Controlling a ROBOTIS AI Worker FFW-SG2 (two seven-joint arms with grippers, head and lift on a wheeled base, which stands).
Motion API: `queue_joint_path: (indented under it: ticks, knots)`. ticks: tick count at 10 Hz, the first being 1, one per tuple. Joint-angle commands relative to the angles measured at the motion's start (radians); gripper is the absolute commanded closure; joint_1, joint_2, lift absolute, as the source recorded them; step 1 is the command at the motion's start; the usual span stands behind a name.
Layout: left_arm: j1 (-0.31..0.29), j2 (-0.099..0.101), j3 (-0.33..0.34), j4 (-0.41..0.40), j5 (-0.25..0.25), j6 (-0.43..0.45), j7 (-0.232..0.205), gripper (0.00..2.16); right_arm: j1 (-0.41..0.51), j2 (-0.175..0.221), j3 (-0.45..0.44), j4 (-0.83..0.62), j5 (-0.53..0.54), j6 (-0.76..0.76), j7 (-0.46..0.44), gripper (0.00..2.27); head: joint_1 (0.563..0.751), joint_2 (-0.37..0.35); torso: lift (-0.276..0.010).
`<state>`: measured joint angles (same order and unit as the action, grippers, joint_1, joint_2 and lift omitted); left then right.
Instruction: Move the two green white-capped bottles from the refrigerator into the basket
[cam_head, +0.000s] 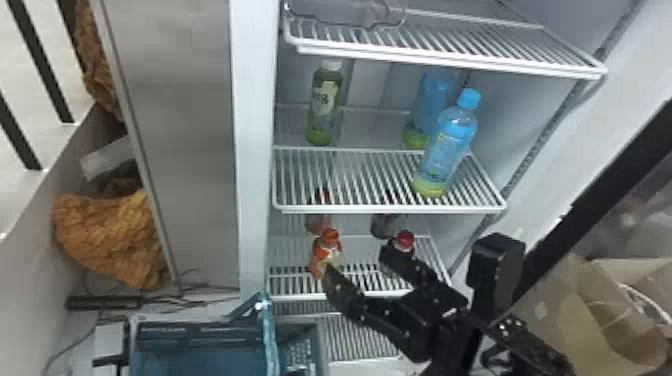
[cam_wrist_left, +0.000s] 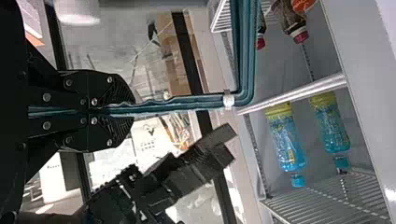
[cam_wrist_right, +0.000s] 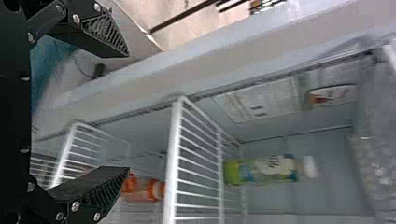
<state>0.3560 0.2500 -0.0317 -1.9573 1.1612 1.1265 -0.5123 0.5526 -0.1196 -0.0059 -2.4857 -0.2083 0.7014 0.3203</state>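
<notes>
Okay, right claw (cam_head: 361, 266) was wide, in front of the lower shelf (cam_head: 350, 295). Left claw (cam_wrist_left: 133, 110) was clamped on the basket (cam_wrist_left: 243, 56). One green white-capped bottle (cam_head: 324, 107) stood upright in the refrigerator, on the same shelf as two blue bottles (cam_head: 447, 147), left of them.

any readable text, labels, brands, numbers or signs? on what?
None I can quote.
White-capped bottle: label marks, too blurred to read.
Front blue bottle: print, too small.
Orange-capped bottle: label, too blurred.
Fridge wall stickers: too blurred.
</notes>
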Motion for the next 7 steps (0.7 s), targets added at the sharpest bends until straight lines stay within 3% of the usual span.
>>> queue_joint_path:
  ticks: [1,3,7]
  knots:
    - [0.0,0.0,0.0,0.0,0.001,0.0,0.0,1.18,-0.047,0.0,0.0,0.074,0.007,-0.132,0.0,0.18,0.695,-0.223,-0.004]
    - [-0.003,0.0,-0.004,0.0,0.001,0.0,0.0,1.18,-0.138,0.001,0.012,0.217,0.015,-0.316,0.0,0.13,0.695,-0.225,-0.004]
    - [-0.01,0.0,-0.006,0.0,-0.001,0.0,0.0,1.18,-0.307,0.001,0.02,0.469,0.027,-0.515,-0.006,0.08,0.695,-0.225,-0.004]
